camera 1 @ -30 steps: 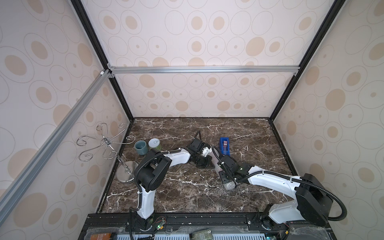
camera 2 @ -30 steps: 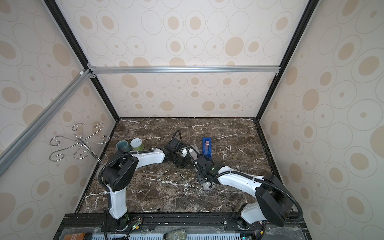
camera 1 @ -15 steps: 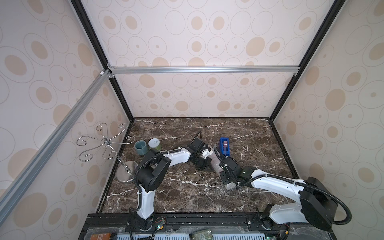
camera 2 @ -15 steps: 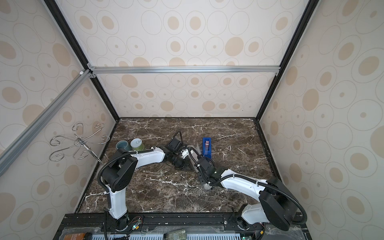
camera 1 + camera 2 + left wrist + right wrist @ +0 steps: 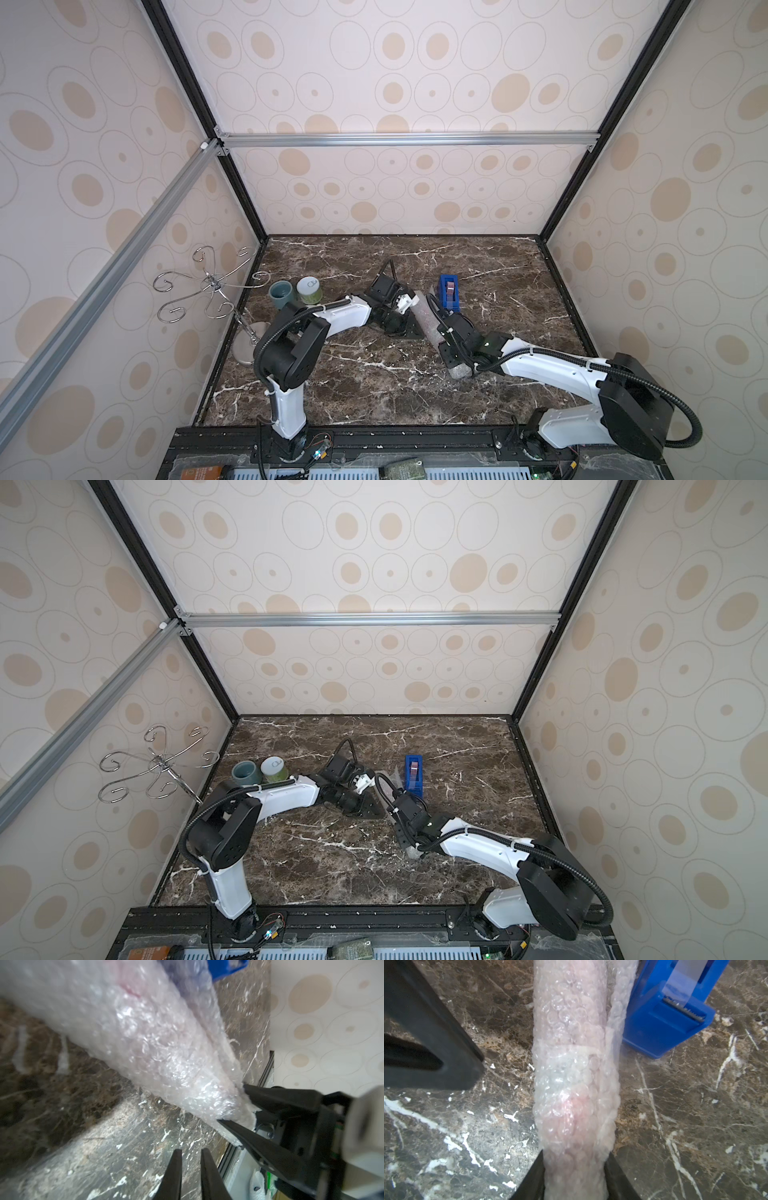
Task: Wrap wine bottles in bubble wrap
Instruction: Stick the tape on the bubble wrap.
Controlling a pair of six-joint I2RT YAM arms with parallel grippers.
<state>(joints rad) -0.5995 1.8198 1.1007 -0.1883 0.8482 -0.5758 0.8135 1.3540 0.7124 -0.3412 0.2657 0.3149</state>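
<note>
While right jaws pinch bubble wrap (image 5: pixel 575 1076), left jaws parted

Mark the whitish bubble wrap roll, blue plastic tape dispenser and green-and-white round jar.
whitish bubble wrap roll (image 5: pixel 575 1076): right wrist view, middle.
blue plastic tape dispenser (image 5: pixel 451 301): a top view, blue body.
green-and-white round jar (image 5: pixel 308 285): a top view, white lid.

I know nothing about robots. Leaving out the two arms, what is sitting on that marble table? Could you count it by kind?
Bubble-wrapped bottle: 1
Blue tape dispenser: 1
Grey-blue cup: 1
Green-and-white jar: 1
Wire hook stand: 1
Total: 5
</note>
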